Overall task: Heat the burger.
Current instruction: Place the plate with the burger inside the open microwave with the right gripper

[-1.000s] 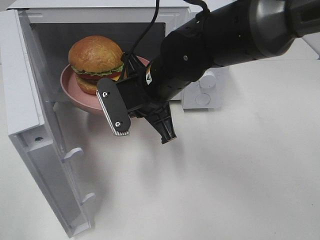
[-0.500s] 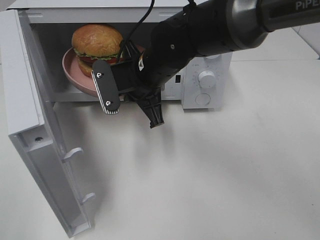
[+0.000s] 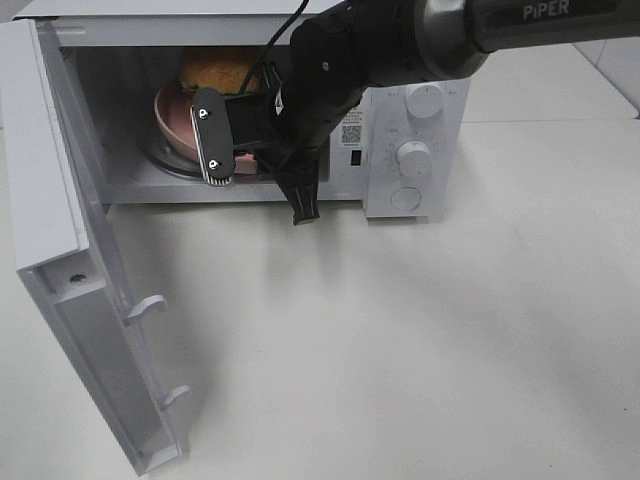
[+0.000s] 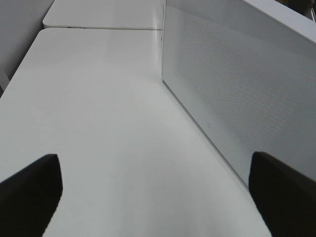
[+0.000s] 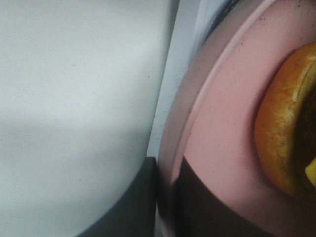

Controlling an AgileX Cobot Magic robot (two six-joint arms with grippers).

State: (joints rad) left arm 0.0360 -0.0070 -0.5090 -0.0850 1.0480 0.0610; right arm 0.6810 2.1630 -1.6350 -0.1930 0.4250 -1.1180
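The white table [image 3: 430, 350] holds one microwave [image 3: 418, 150], door [image 3: 50, 200] open. The right arm [image 3: 400, 40] reaches inside; the right gripper [image 5: 167, 207] pinches one pink plate [image 3: 172, 120] (one burger [image 3: 222, 68] sits on it, inside). The left gripper [image 4: 155, 192] is spread wide.

Right arm [image 3: 400, 40], glossy black w/ grey link, is wearing white "PiPER" lettering [image 3: 553, 10]; black cable [image 3: 283, 38] is trailing overhead; flat pincer finger [image 3: 214, 140] is showing 2 silver screws [image 3: 202, 114], ribbed edge.
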